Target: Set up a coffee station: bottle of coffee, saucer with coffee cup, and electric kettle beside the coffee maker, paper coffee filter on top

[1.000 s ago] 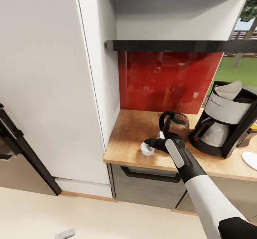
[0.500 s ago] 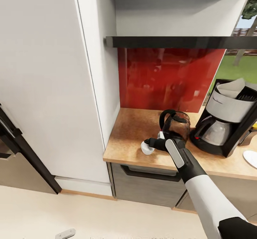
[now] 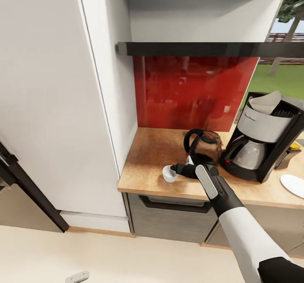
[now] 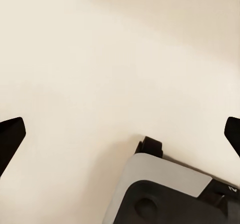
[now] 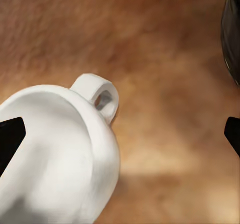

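A small white coffee cup (image 3: 169,174) stands upright near the front of the wooden countertop (image 3: 147,164). My right gripper (image 3: 180,170) is at the cup's side and open. In the right wrist view the cup (image 5: 55,149) sits between the wide-apart fingertips (image 5: 10,139), close to one of them, handle outward. Behind the gripper stands the dark electric kettle (image 3: 204,147). The black and grey coffee maker (image 3: 261,139) is right of it, with a paper filter (image 3: 265,103) on top. A white saucer (image 3: 293,186) lies at the counter's right end. My left gripper (image 4: 120,129) hangs open over the floor.
A tall white cabinet (image 3: 55,105) borders the counter on the left. A dark shelf (image 3: 190,48) runs above the red backsplash (image 3: 190,91). A drawer front (image 3: 173,209) sits under the counter edge. A yellow item (image 3: 295,146) peeks from behind the coffee maker.
The whole picture has shifted a little to the left, so the camera has moved. My right gripper stays open beside the cup, and the cup, kettle and coffee maker keep their places.
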